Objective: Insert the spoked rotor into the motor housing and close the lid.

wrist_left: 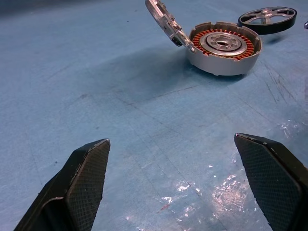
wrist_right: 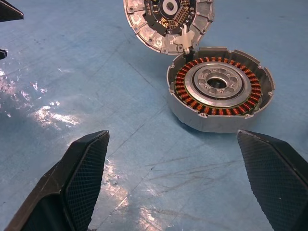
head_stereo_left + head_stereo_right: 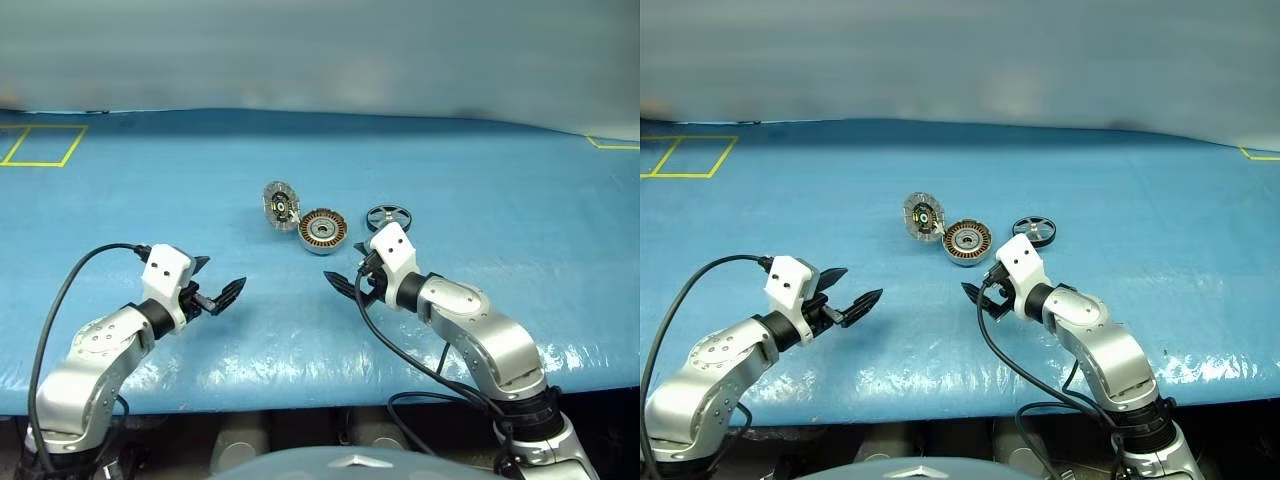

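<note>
The motor housing [image 3: 323, 231], a grey cup with copper windings around a silver centre, sits open near the middle of the blue table. Its lid [image 3: 280, 205] stands tilted up at the housing's far-left edge, inner face with a dark centre showing [image 2: 168, 19]. The spoked rotor [image 3: 388, 217], a dark thin-rimmed wheel, lies flat just right of the housing. My left gripper [image 3: 218, 277] hovers open and empty, nearer me and to the left of the housing [image 1: 224, 47]. My right gripper [image 3: 347, 268] is open and empty too, just in front of the housing [image 2: 220, 89].
Blue sheeting covers the table [image 3: 480, 170], wrinkled and shiny near the front edge. Yellow tape squares mark the far left corner [image 3: 40, 145] and the far right [image 3: 612, 143]. The left gripper's fingertip [image 2: 9, 9] shows in the right wrist view.
</note>
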You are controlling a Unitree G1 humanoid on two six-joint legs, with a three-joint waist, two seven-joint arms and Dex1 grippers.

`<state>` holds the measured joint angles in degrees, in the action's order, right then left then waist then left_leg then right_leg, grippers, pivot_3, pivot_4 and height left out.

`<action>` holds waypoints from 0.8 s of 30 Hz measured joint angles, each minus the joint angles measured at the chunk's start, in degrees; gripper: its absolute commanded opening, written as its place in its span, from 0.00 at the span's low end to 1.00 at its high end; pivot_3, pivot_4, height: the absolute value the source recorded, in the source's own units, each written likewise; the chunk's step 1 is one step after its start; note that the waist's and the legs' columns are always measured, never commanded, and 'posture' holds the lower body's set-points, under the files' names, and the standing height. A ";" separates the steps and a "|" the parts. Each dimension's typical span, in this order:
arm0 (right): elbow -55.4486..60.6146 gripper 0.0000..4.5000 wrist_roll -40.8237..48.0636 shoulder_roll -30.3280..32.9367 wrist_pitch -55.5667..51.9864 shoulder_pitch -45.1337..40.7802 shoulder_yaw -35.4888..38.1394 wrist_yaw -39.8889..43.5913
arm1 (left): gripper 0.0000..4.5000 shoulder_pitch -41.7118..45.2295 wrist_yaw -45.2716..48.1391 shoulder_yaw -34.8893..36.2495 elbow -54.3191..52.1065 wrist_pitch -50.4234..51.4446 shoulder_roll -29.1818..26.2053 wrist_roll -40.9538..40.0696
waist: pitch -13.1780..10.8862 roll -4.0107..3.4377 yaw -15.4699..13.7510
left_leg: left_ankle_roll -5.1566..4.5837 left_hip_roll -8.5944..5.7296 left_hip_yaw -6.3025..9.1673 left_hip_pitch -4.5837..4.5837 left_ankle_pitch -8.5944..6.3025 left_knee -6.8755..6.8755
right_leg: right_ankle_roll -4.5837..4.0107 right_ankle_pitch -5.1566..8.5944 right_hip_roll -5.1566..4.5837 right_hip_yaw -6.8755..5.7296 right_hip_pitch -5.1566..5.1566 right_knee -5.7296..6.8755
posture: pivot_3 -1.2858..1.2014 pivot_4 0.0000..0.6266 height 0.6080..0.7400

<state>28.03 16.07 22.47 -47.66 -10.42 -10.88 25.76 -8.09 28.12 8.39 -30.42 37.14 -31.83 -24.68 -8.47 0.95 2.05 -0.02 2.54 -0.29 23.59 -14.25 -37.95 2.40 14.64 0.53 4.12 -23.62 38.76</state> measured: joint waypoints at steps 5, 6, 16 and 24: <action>-0.37 0.99 -0.21 -0.02 0.00 -0.14 -0.02 -0.01 | 1.00 0.02 0.59 -0.09 0.05 -0.03 0.00 -0.02 | 0.00 0.00 0.02 | 0.00 0.00 0.00 0.00 0.00 0.00 | 0.00 0.00 0.00 0.00 0.00 0.00 | 0.52 0.24 1.00; -0.38 0.99 -0.24 -0.02 0.00 -0.15 -0.06 -0.01 | 1.00 0.02 0.73 -0.11 0.05 -0.03 -0.01 -0.03 | 0.00 0.00 0.01 | 0.00 0.00 0.00 0.00 0.00 0.00 | 0.00 0.00 0.00 0.00 0.00 0.00 | 0.52 0.24 1.00; -1.13 0.99 -2.77 0.46 -2.09 -3.74 -2.81 -1.39 | 1.00 0.27 1.94 -0.86 0.27 -0.03 -0.07 0.01 | 0.00 -0.01 0.13 | 0.01 0.02 -0.02 -0.01 0.00 -0.02 | 0.01 0.00 0.01 0.02 -0.02 0.01 | 0.52 0.24 1.00; -9.33 0.99 -6.54 4.62 -5.64 -22.25 -12.98 5.16 | 1.00 0.75 1.93 -2.02 1.00 -0.08 -0.05 1.04 | -0.01 -0.01 0.10 | 0.01 0.00 -0.02 0.00 0.01 -0.02 | -0.16 -0.10 0.01 -0.01 -0.05 0.02 | 0.52 0.24 1.00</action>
<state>18.70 9.53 27.09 -53.29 -32.67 -23.85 30.92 -7.34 30.05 6.37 -29.42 37.05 -31.89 -23.64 -8.49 0.93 2.15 -0.01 2.54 -0.31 23.59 -14.24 -37.96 2.23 14.54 0.53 4.10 -23.67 38.78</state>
